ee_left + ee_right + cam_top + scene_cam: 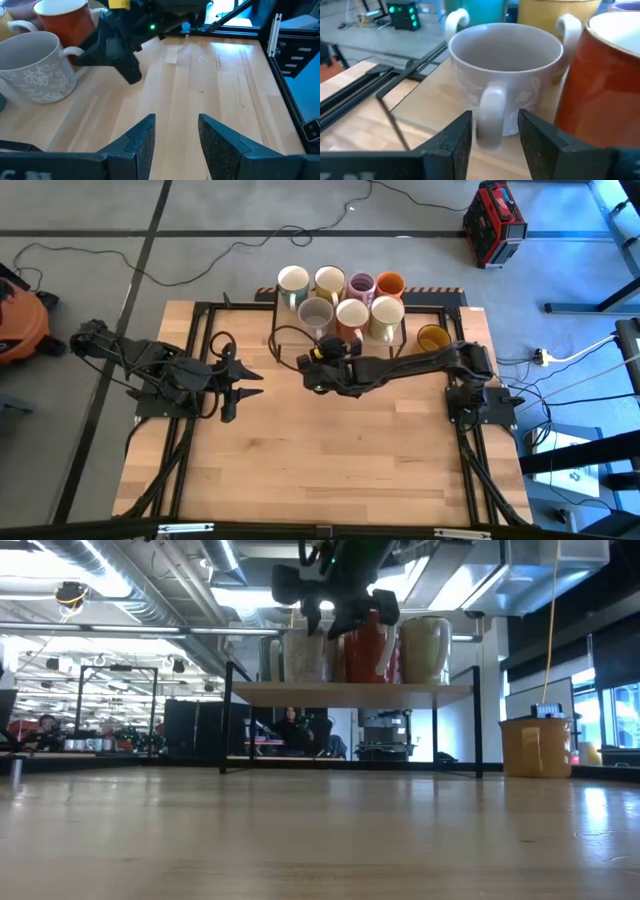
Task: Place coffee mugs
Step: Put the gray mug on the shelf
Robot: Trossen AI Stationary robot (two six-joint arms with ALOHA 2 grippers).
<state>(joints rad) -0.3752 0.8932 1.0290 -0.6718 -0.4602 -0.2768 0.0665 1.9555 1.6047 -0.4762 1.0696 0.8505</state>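
- The grey mug (506,75) stands upright on the small shelf (350,692) among the other mugs (340,298), its handle turned toward the right hand (495,135)
- The right hand's fingers are spread on both sides of this handle, not pinching it
- The yellow mug (432,338) stands alone on the surface (330,460)
- The left hand (232,385) waits spread over the surface

lighting is bright and even, from overhead ceiling fixtures (95,585). glare falls on the wooden table (600,810) near a window (625,710). the near tabletop is blurred in the low view. shadows are soft.
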